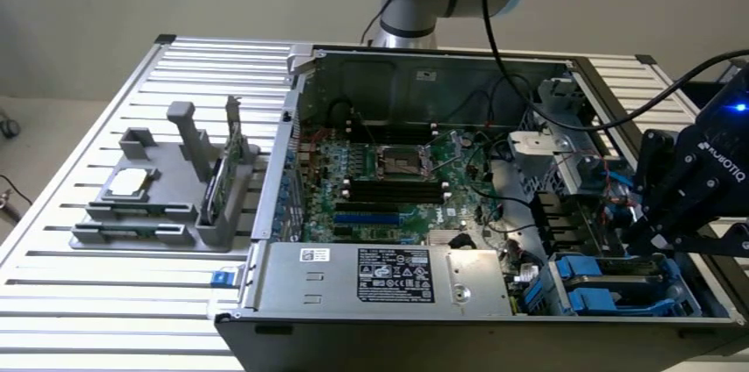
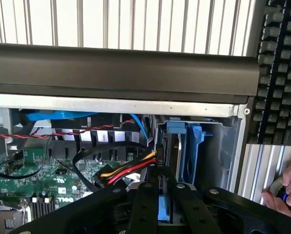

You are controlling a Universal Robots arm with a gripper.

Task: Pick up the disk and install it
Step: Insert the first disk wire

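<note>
My gripper (image 1: 658,245) hangs over the drive bay (image 1: 609,289) at the front corner of the open computer case, on the exterior view's right. In the wrist view its black fingers (image 2: 144,209) are shut on the disk (image 2: 164,207), which is seen edge-on as a thin slab with a blue bracket. The disk points down into the bay, next to a blue bracket (image 2: 187,146) that sits in a neighbouring slot. From the exterior view the gripper body hides the disk.
Red, yellow and black cables (image 2: 128,170) run close beside the bay. The grey power-supply box (image 1: 387,275) and the motherboard (image 1: 387,179) lie inside the case. A grey tray (image 1: 153,232) holds a processor chip (image 1: 126,183). A person's hand (image 2: 287,192) rests near a keyboard (image 2: 280,73).
</note>
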